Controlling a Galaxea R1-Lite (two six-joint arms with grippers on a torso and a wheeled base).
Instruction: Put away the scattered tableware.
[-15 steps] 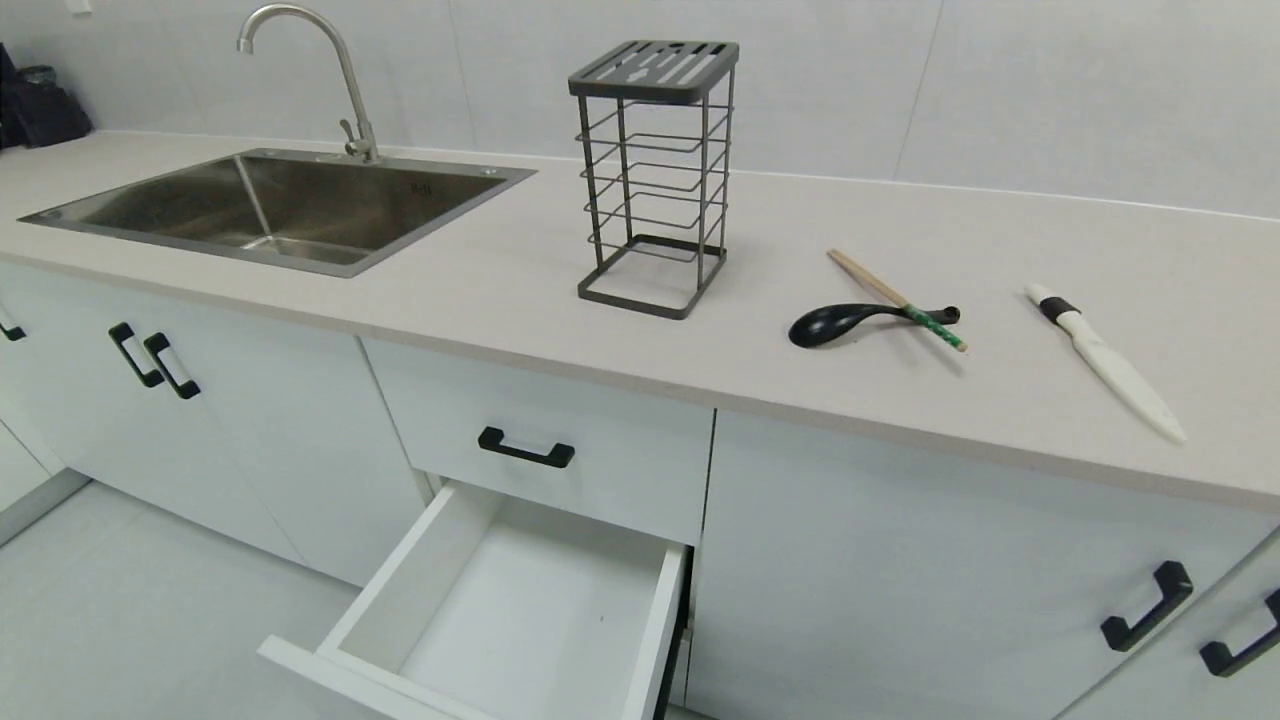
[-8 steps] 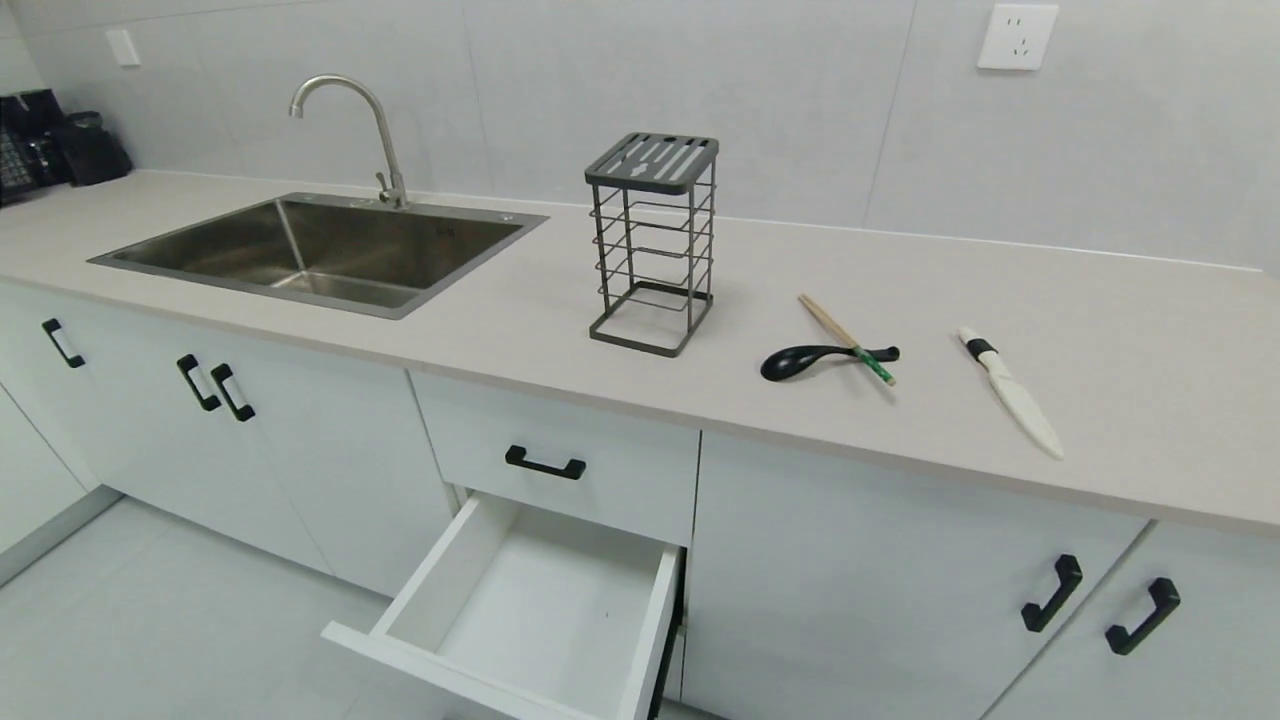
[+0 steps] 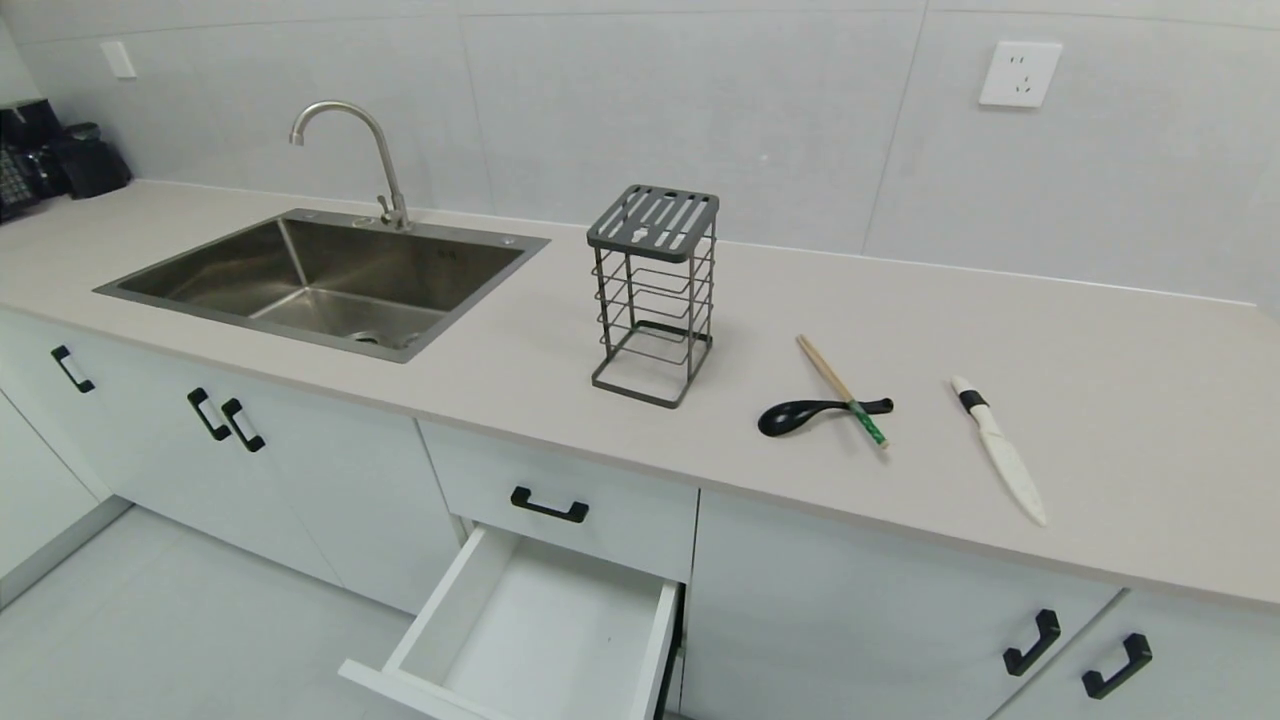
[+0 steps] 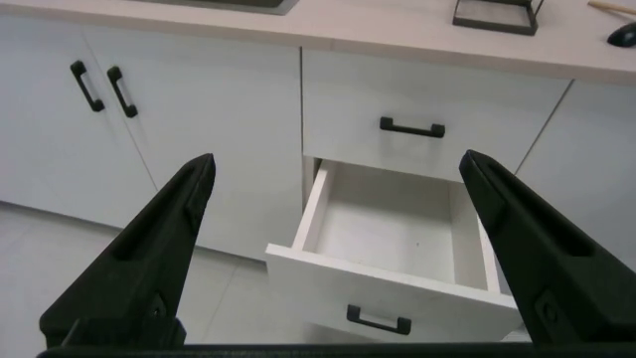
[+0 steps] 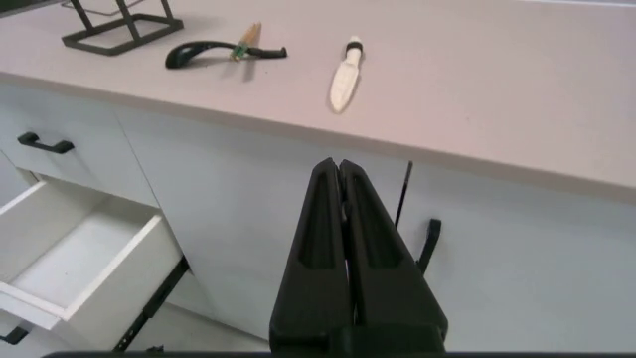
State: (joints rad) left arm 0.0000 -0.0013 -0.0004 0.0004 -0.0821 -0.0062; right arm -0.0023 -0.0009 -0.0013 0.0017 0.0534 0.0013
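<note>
While the left gripper (image 4: pixel 338 161) hangs in front of the white cabinet fronts with its two black fingers spread wide apart, the right gripper (image 5: pixel 339 171) hangs below the front edge of the counter (image 3: pixel 520 370) with its fingers pressed flat together, pinching nothing.

On the counter, a black spoon (image 3: pixel 800 414) lies near the front edge, bowl toward the sink side. Wooden chopsticks (image 3: pixel 838 385) lie slanted across its handle, touching it, their green ends toward the front edge. A white knife (image 3: pixel 1000 455) with a black band lies farther toward the counter's right end, apart from the spoon, its tip pointing at the front edge.

A dark wire knife rack (image 3: pixel 653 295) with a slotted top stands upright near the counter's middle, between the spoon and the steel sink (image 3: pixel 400 268). A curved faucet (image 3: pixel 375 150) rises at the sink's back rim.

Below the rack, a white drawer (image 3: pixel 435 610) is pulled open beneath a shut drawer with a black handle (image 3: pixel 547 505). A wall socket (image 3: pixel 1019 74) sits on the tiles above the counter's right part.
</note>
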